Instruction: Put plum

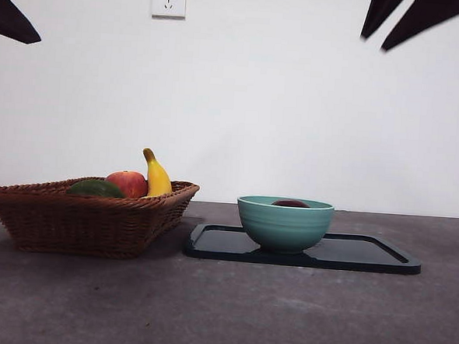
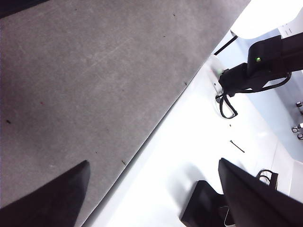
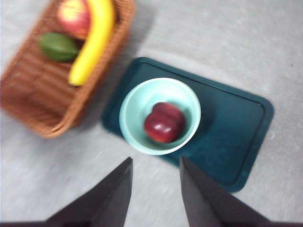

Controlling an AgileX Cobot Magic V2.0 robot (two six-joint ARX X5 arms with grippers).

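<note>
Maroon plum sits inside the teal bowl at frame centre on the tray. Right fingers hang above, parted and empty; a careless descent could clip the bowl's rim. Left fingers are open, empty.

L gripper, R gripper raised, jaws apart.

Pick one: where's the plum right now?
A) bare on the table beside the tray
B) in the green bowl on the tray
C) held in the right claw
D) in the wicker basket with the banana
B: the right wrist view shows the plum lying inside the green bowl, which stands on the dark tray; the front view shows its top just above the rim.
</note>
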